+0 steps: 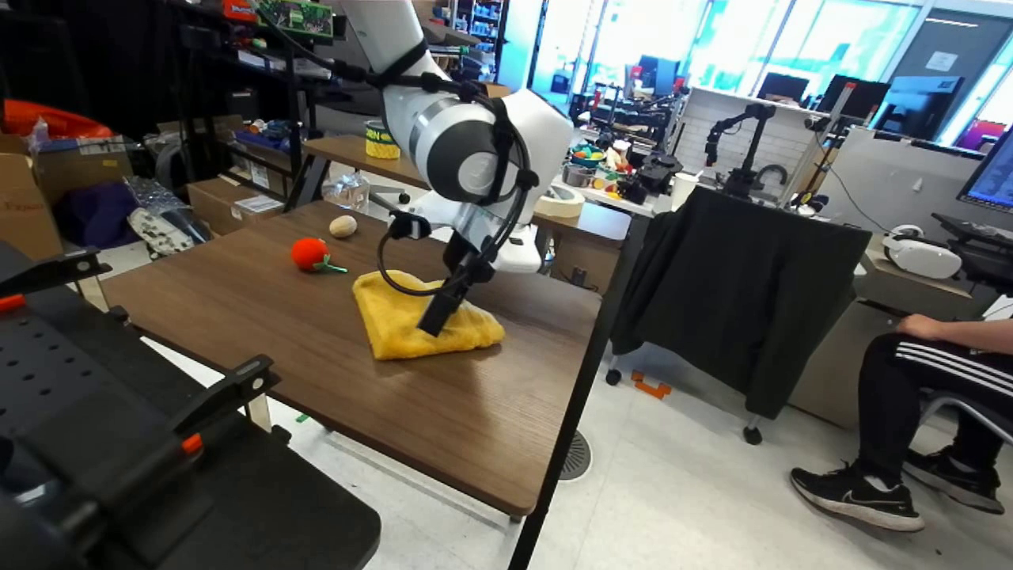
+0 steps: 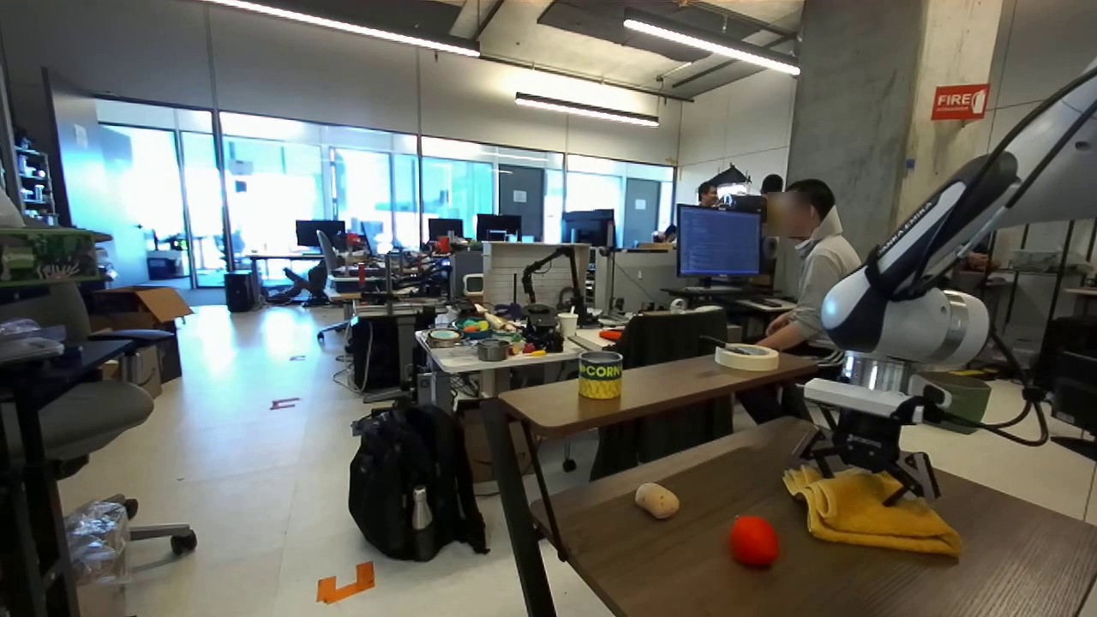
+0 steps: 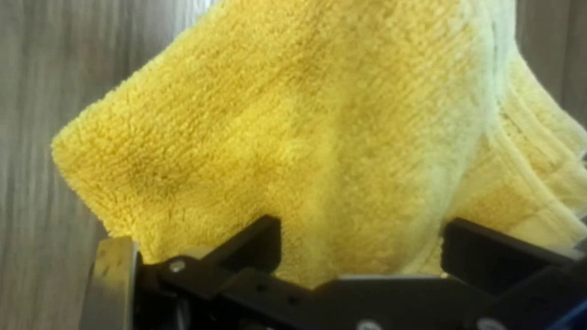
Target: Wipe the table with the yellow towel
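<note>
The yellow towel (image 1: 396, 324) lies folded on the brown wood-grain table (image 1: 475, 419), toward the robot's side. Its folded layers show in an exterior view, where the towel (image 2: 874, 518) sits right below my gripper (image 2: 861, 485). Seen from the wrist, the towel (image 3: 257, 137) fills most of the picture, with bare table (image 3: 36, 183) at its left. My gripper (image 3: 361, 236) points down at the cloth, its two black fingers wide apart and no cloth pinched between them. Whether the fingertips touch the towel's top or hover just above, I cannot tell.
A red-orange ball (image 1: 309, 254) with a green stem and a pale potato-like object (image 1: 343, 226) lie beside the towel. A raised shelf behind holds a corn can (image 2: 600, 377) and a tape roll (image 2: 746, 357). A black platform (image 1: 261, 483) stands near the table's front edge.
</note>
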Available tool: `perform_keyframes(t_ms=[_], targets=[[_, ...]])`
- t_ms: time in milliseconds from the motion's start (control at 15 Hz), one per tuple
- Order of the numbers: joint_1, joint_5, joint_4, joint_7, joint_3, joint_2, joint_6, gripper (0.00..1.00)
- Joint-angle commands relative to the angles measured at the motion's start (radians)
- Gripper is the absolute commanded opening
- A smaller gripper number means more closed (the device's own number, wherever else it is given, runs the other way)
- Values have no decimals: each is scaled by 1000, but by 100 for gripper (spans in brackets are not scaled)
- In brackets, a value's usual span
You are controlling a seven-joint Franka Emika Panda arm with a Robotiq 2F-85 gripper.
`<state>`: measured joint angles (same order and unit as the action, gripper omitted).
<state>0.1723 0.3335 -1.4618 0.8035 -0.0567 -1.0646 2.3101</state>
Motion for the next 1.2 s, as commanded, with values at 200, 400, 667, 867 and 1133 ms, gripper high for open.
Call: perform_keyframes(t_ms=[200,400,667,867,1133], targets=[[-138,-35,-148,31,-20,148,-282,100],[-136,-10,-88,17,-10,90,-238,100],[-140,-8,-80,23,-24,58,-146,100],[-133,-20,-54,39,-66,10,28,100],[-74,-4,-41,71,-124,6,173,100]])
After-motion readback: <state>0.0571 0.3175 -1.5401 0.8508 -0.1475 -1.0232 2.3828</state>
